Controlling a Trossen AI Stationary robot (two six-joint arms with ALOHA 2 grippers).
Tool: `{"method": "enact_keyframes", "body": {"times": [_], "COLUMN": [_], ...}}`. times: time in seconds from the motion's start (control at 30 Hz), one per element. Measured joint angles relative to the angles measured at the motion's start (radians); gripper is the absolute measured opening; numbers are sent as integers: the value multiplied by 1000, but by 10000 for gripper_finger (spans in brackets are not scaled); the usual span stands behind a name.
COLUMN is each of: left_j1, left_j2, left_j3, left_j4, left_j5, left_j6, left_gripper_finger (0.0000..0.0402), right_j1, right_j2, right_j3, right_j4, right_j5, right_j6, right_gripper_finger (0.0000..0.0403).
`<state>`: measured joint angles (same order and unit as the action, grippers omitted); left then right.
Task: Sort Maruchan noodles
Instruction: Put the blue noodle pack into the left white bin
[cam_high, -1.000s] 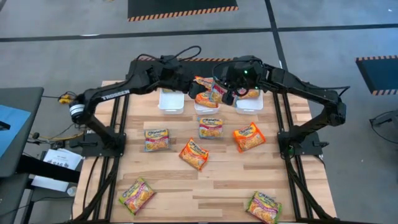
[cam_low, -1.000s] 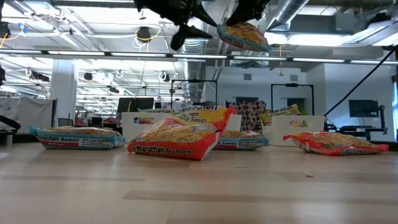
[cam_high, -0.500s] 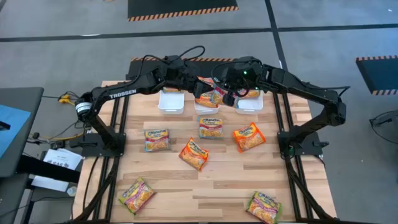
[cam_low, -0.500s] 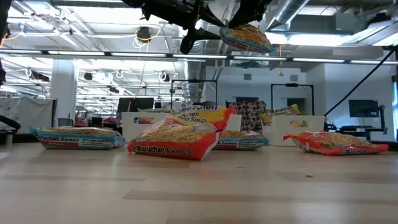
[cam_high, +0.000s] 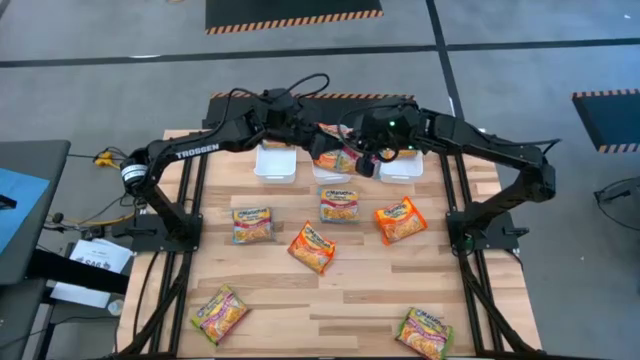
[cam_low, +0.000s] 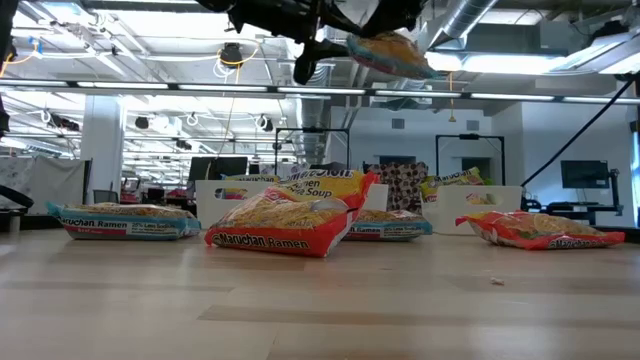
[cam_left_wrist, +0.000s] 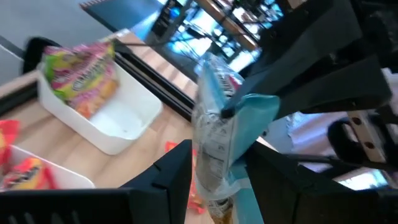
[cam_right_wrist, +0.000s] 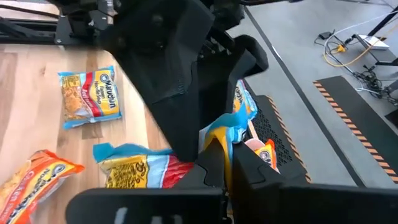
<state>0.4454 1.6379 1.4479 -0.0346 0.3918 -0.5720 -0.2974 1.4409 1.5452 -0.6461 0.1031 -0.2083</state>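
My right gripper (cam_high: 360, 158) hangs above the white bins at the table's far edge, shut on a blue-pale Maruchan packet (cam_low: 388, 52) that is high in the air. My left gripper (cam_left_wrist: 217, 171) is open beside it, with one finger on each side of the packet's lower end (cam_left_wrist: 219, 186); I cannot tell whether they touch it. Six more packets lie flat on the table, among them a blue one (cam_high: 339, 204) and an orange-red one (cam_high: 400, 220). More packets sit in the bins. My right gripper pinches the blue-pale packet by its crimped end (cam_right_wrist: 219, 134) between the two fingers. The packet is lifted clear of the table and bins and stands on edge in the left wrist view (cam_left_wrist: 227, 124). The left arm hides the rest of it in the right wrist view.
Three white bins stand in a row at the far edge: the left one (cam_high: 275, 166), the middle one (cam_high: 330, 172), the right one (cam_high: 400, 168). One bin holds a green-pink packet (cam_left_wrist: 81, 74). Green-pink packets lie near the table's near edge (cam_high: 221, 313) (cam_high: 424, 333). Both arms crowd above the bins.
My left gripper has moved toward the table's right, up to the packet held by my right gripper, and now brackets its end. My right gripper has shifted slightly toward the near edge, keeping the packet lifted.
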Motion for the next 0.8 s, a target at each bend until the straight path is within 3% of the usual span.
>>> {"method": "enact_keyframes", "body": {"times": [0.63, 0.8], "left_j1": [-22, -22], "left_j2": [0, 0], "left_j3": [0, 0], "left_j4": [-104, -106], "left_j5": [39, 42], "left_j6": [92, 93], "left_gripper_finger": [136, 107], "right_j1": [23, 23], "right_j2": [37, 37], "right_j3": [-1, -1], "right_j4": [37, 32], "right_j5": [20, 19], "right_j6": [50, 51], "right_gripper_finger": [13, 13]}}
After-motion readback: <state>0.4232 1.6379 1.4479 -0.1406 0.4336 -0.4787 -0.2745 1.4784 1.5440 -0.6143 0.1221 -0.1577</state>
